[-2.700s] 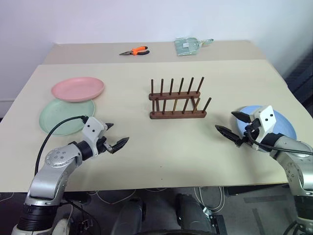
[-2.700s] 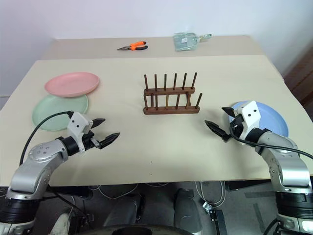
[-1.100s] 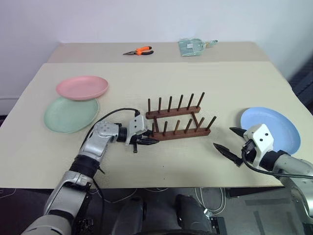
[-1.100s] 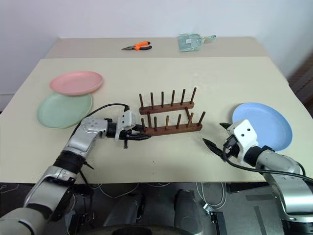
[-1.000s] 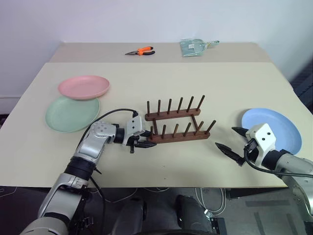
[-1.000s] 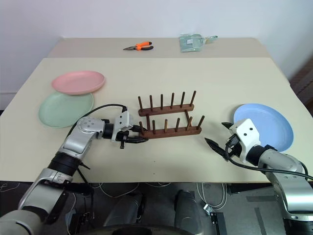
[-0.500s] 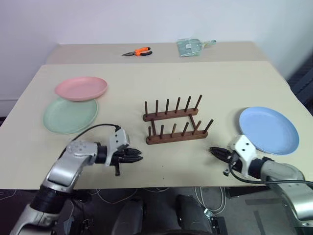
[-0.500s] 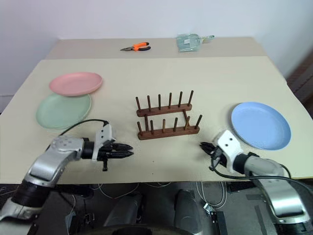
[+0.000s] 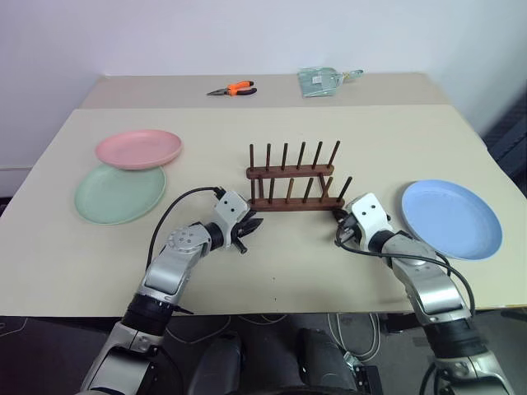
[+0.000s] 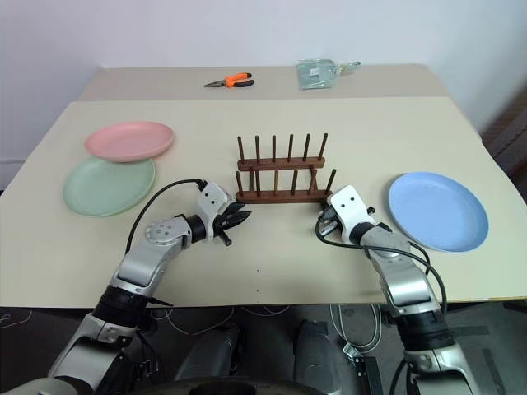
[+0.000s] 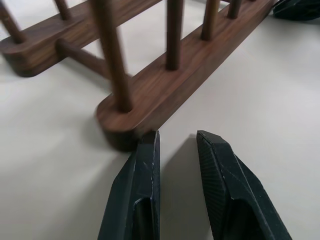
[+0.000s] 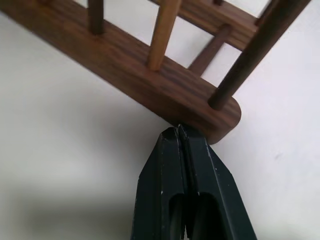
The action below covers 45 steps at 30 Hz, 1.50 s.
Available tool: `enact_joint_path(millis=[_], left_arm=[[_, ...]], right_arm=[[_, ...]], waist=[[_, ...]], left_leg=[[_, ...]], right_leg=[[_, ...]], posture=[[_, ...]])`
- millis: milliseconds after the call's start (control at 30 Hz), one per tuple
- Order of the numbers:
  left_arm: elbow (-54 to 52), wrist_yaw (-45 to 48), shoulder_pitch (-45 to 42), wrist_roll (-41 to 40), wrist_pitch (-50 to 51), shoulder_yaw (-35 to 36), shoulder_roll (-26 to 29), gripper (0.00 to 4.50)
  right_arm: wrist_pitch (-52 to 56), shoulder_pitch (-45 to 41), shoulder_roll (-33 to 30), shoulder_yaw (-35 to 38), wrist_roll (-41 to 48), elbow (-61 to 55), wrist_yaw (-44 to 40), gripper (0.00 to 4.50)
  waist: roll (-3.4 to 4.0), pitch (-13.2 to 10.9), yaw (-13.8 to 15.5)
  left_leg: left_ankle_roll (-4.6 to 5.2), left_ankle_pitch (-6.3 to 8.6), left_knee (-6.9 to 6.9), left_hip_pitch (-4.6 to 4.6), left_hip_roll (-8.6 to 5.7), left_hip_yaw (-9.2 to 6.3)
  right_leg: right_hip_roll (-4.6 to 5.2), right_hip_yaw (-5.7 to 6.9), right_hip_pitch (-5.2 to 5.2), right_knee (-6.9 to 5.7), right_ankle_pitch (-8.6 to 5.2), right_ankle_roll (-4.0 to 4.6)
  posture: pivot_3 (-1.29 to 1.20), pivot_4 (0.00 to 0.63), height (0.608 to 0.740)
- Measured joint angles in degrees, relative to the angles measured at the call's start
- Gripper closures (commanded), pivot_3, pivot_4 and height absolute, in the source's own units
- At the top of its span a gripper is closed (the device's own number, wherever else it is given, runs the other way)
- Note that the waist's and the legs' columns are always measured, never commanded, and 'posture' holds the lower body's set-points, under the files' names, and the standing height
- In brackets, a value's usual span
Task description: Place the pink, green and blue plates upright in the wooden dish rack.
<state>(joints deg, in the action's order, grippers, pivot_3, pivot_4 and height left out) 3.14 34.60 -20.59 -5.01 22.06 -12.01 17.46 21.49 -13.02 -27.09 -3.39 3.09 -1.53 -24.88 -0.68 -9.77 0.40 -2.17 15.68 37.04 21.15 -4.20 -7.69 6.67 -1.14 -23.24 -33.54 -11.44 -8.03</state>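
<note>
I have the wooden dish rack [image 9: 292, 183] lying crosswise between my grippers, left gripper [image 11: 176, 150] slightly parted at its left end, right gripper [image 12: 180, 134] pressed together touching its right end; plates lie flat outboard.

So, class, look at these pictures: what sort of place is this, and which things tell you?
Probably a lab or workshop test bench, not a kitchen. The wooden dish rack and plastic plates sit on a bare table against a blank wall, with orange-handled pliers at the back.
</note>
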Motion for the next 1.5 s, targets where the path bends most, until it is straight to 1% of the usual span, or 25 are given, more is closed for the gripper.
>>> enact_joint_path(millis=[33,100,133,200,233,267,300,333,367,433,533,567,667,800,967,1100,1200,1300,1367,1400,1433,1500], left_arm=[[-0.11,0.07,0.2,-0.07,-0.31,0.06,0.32,3.37],[-1.43,0.73,1.51,-0.93,-0.25,1.08,1.66,2.84],[-2.41,1.54,2.7,-2.11,0.07,2.49,2.76,2.47],[-4.34,2.93,4.56,-5.55,1.96,5.75,4.14,1.55],[-4.83,3.12,5.23,-7.62,3.44,8.04,4.59,1.1],[-5.26,2.48,5.33,-9.64,4.74,10.97,4.55,0.54],[-5.47,0.66,4.64,-11.51,6.0,14.45,4.32,0.14],[-5.36,-1.83,3.28,-12.77,6.89,18.02,4.2,0.02],[-5.29,-4.88,1.04,-13.69,7.6,21.65,3.95,0.02],[-4.13,-15.2,-5.98,-15.88,8.62,30.38,1.24,0.02],[-3.72,-29.74,-14.18,-18.35,8.96,40.8,-1.87,0.02],[-3.65,-34.72,-16.03,-19.33,9.15,44.0,-3.5,0.02],[-2.8,-44.55,-17.33,-21.72,11.2,49.82,-6.37,0.02],[-1.33,-51.47,-18.19,-26.56,14.97,54.5,-7.45,0.02],[3.31,-57.53,-20.98,-33.14,18.18,60.13,-6.74,0.02],[13.51,-59.36,-24.64,-38.86,18.64,65.01,-5.04,0.02],[21.1,-58.54,-27.41,-41.27,17.38,65.92,-3.18,0.88],[25.74,-57.61,-28.41,-41.84,15.49,65.69,-2.36,2.3],[26.88,-56.08,-28.41,-41.87,14.66,65.19,-2.25,3.31],[26.89,-55.2,-28.4,-41.8,14.69,64.34,-2.22,3.8],[25.51,-52.9,-27.68,-41.68,15.05,61.92,-2.01,4.23],[21.39,-48.77,-26.55,-41.61,16.25,57.76,-1.7,4.23]], right_arm=[[0.07,-0.27,0.0,0.02,0.35,0.14,-0.5,3.99],[0.15,-0.14,-0.3,0.06,1.38,-0.46,-2.74,3.35],[0.13,0.51,-1.01,0.02,2.06,-1.39,-4.48,2.76],[0.07,2.07,-2.36,0.03,2.9,-3.53,-7.03,1.83],[0.1,2.9,-2.88,0.08,3.32,-4.68,-8.08,1.39],[0.18,3.63,-3.23,0.02,3.77,-5.89,-9.04,0.85],[0.2,4.18,-3.3,-0.23,3.97,-7.09,-9.85,0.48],[0.2,4.36,-3.29,-0.79,4.04,-8.06,-10.46,0.42],[0.19,4.53,-3.27,-1.21,4.09,-8.89,-10.89,0.42],[-0.04,4.51,-3.17,-2.29,3.87,-9.41,-11.15,0.42],[-0.71,4.44,-2.97,-3.57,3.25,-9.14,-11.27,0.42],[-0.85,4.03,-2.82,-3.78,3.0,-8.5,-11.27,0.42],[-1.3,2.99,-2.55,-4.15,2.58,-7.23,-11.22,0.42],[-2.19,2.71,-2.15,-4.17,2.18,-6.95,-11.21,0.42],[-3.15,2.69,-1.44,-4.18,1.92,-6.68,-11.04,0.42],[-3.37,2.78,-1.16,-4.15,1.54,-6.64,-10.04,0.42],[-3.54,3.15,-1.03,-4.09,1.48,-6.67,-9.12,0.42],[-3.52,4.08,-1.04,-3.16,1.74,-7.36,-8.61,0.42],[-2.67,5.18,-1.52,-1.61,2.99,-9.22,-9.17,0.0],[-1.88,5.78,-2.09,-0.8,3.98,-10.45,-9.83,0.0],[-0.34,6.61,-3.94,0.15,5.68,-12.78,-11.5,0.0],[2.37,7.07,-6.53,2.63,8.66,-16.74,-13.73,0.0]], waist=[[0.0,0.0,-0.07],[0.01,0.0,-0.48],[0.01,0.0,-0.87],[0.02,-0.01,-1.28],[0.01,-0.04,-1.34],[0.0,-0.07,-1.28],[-0.01,-0.08,-1.2],[-0.03,-0.09,-1.14],[-0.04,-0.09,-1.1],[-0.14,-0.1,-0.68],[-0.2,-0.07,-0.74],[-0.21,-0.07,-0.76],[-0.26,-0.08,-0.97],[-0.37,-0.11,-0.96],[-0.4,-0.1,-0.97],[-0.42,-0.1,-0.92],[-0.44,-0.1,-0.89],[-0.44,-0.1,-0.96],[-0.45,-0.11,-0.97],[-0.45,-0.11,-0.97],[-0.46,-0.13,-0.86],[-0.54,-0.17,-0.91]], left_leg=[[0.0,0.0,0.0,0.0,0.0,0.0],[0.0,0.0,-0.06,0.0,0.02,0.0],[0.0,0.0,-0.1,0.01,0.02,-0.02],[0.01,0.01,-0.13,0.04,0.04,-0.03],[0.01,0.01,-0.13,0.06,0.04,-0.03],[0.01,0.01,-0.11,0.12,0.05,-0.08],[0.0,0.0,-0.07,0.17,0.06,-0.12],[0.0,0.0,-0.04,0.16,0.06,-0.14],[0.0,0.0,-0.03,0.17,0.05,-0.14],[-0.02,-0.01,0.04,0.17,0.01,-0.21],[-0.03,0.0,-0.02,0.15,-0.06,-0.17],[-0.04,0.0,-0.02,0.16,-0.09,-0.17],[-0.05,0.0,-0.04,0.18,-0.09,-0.14],[-0.08,-0.02,-0.03,0.19,-0.09,-0.16],[-0.08,-0.02,-0.03,0.18,-0.1,-0.15],[-0.1,-0.03,-0.02,0.18,-0.1,-0.17],[-0.11,-0.04,-0.02,0.19,-0.12,-0.16],[-0.11,-0.04,-0.03,0.19,-0.12,-0.16],[-0.11,-0.04,-0.03,0.2,-0.12,-0.16],[-0.11,-0.04,-0.03,0.21,-0.12,-0.16],[-0.11,-0.04,-0.03,0.24,-0.12,-0.16],[-0.11,-0.04,-0.02,0.25,-0.12,-0.16]], right_leg=[[0.0,0.0,-0.01,0.0,0.01,0.01],[0.0,0.0,-0.05,0.0,0.06,0.06],[-0.01,0.01,-0.06,-0.01,0.09,0.11],[-0.02,0.01,-0.12,-0.03,0.09,0.11],[-0.02,0.01,-0.15,-0.05,0.09,0.11],[-0.03,0.04,-0.19,-0.05,0.09,0.1],[-0.06,0.06,-0.21,-0.06,0.09,0.09],[-0.06,0.07,-0.2,-0.07,-0.02,-0.09],[-0.06,0.07,-0.2,-0.07,-0.02,-0.09],[-0.03,0.09,-0.12,-0.05,-0.02,-0.12],[0.06,0.05,-0.1,0.05,0.0,-0.14],[0.07,0.05,-0.09,0.07,0.03,-0.11],[0.03,0.05,-0.13,0.06,0.06,-0.07],[0.02,0.06,-0.13,0.04,0.06,-0.07],[0.02,0.07,-0.11,0.04,0.06,-0.07],[0.01,0.08,-0.13,0.0,0.06,-0.07],[0.03,0.07,-0.13,0.0,0.06,-0.07],[0.02,0.07,-0.14,0.0,0.06,-0.06],[0.02,0.07,-0.14,0.0,0.06,-0.06],[0.02,0.07,-0.14,0.01,0.06,-0.06],[0.03,0.07,-0.15,0.02,0.06,-0.06],[0.03,0.07,-0.14,0.04,0.07,-0.06]], posture=[[0.0,0.15,0.74],[0.0,0.15,0.74],[0.0,0.15,0.74],[0.0,0.15,0.74],[0.0,0.15,0.74],[0.0,0.15,0.74],[0.0,0.15,0.74],[0.0,0.15,0.74],[0.0,0.15,0.74],[0.0,0.15,0.74],[0.0,0.15,0.74],[0.0,0.15,0.74],[0.0,0.15,0.74],[0.0,0.15,0.74],[0.0,0.15,0.74],[0.0,0.15,0.74],[0.0,0.15,0.74],[0.0,0.15,0.74],[0.0,0.15,0.74],[0.0,0.15,0.74],[0.0,0.15,0.74],[0.0,0.15,0.74]])
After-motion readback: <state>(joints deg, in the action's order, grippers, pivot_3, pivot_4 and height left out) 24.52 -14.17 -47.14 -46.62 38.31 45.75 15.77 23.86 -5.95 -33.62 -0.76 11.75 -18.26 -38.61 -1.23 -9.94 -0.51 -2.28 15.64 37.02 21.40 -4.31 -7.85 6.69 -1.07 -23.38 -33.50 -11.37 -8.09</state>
